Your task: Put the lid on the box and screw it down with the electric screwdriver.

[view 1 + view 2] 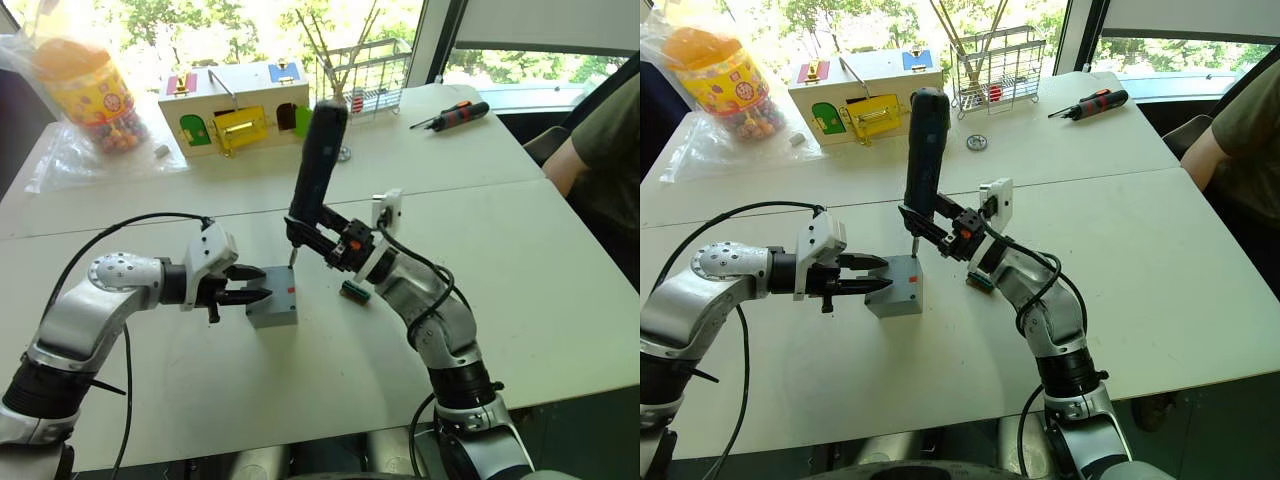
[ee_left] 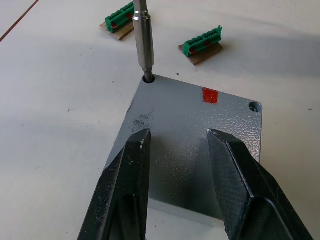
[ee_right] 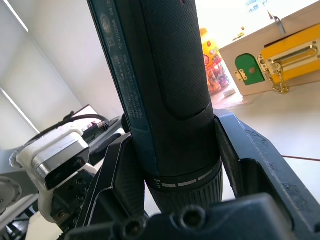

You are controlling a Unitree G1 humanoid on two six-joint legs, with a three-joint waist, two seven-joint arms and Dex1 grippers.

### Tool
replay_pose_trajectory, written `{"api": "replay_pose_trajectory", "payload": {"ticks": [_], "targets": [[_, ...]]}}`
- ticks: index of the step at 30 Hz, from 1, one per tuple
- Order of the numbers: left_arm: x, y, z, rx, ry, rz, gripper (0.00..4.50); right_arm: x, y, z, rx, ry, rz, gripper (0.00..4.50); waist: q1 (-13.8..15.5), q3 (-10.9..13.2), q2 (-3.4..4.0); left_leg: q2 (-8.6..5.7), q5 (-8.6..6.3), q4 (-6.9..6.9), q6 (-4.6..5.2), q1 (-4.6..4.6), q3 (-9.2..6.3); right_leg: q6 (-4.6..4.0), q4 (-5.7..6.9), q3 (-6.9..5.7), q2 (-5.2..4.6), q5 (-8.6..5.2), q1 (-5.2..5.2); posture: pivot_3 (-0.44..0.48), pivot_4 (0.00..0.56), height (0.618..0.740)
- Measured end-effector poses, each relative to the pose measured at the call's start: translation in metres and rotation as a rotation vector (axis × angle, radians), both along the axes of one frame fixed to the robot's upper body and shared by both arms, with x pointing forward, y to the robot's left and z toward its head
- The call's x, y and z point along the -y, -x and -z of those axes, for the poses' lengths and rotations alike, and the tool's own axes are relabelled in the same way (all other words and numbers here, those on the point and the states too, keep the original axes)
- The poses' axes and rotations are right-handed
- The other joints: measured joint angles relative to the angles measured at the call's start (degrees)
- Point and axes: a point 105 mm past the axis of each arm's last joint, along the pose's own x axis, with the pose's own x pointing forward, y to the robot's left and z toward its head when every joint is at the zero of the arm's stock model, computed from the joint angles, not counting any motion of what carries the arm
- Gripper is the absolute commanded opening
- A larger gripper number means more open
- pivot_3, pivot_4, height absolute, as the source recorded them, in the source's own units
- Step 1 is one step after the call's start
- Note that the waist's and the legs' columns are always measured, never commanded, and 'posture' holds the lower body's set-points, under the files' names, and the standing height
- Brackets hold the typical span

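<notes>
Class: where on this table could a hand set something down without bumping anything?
Bare table lies right of the right gripper, and along the near edge. Crowded: around the box, the green connectors, and the far wooden box.

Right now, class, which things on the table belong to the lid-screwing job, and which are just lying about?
Belongs to the job:
- electric screwdriver, held in the right end effector
- lid
- box

Just lying about:
- wooden box with coloured doors
- hand screwdriver
- green connectors
- sweet jar
- wire rack
</notes>
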Motion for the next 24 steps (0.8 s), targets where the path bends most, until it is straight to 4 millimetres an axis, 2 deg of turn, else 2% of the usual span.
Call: {"api": "replay_pose_trajectory", "payload": {"ticks": [8, 15, 24], "targets": [[-0.001, 0.0, 0.002, 0.0, -0.01, -0.006, 1.8, -0.014, 0.007, 0.002, 0.109, 0.18, -0.051, 1.74, 0.02, -0.26, 0.04, 0.02, -0.01, -0.05, 0.01, 0.23, 0.0, 0.0, -0.01, 0.0, 0.02, 0.0, 0.22, 0.0, 0.15, 0.74], [0.004, 0.0, 0.006, -0.008, -0.002, -0.001, 1.8, -0.016, 0.0, 0.005, 0.092, 0.193, -0.034, 1.74, 0.24, -0.34, 0.01, 0.01, -0.09, -0.25, 0.1, 1.01, -0.01, -0.01, -0.16, 0.05, 0.0, -0.01, 0.77, 0.0, 0.15, 0.74], [0.007, 0.001, 0.01, -0.013, 0.008, 0.0, 1.8, -0.016, 0.001, 0.008, 0.082, 0.195, -0.038, 1.74, 0.28, -0.71, 0.04, 0.01, -0.1, -0.26, 0.11, 1.02, -0.02, -0.01, -0.17, 0.06, 0.0, -0.01, 0.78, 0.0, 0.15, 0.74]]}}
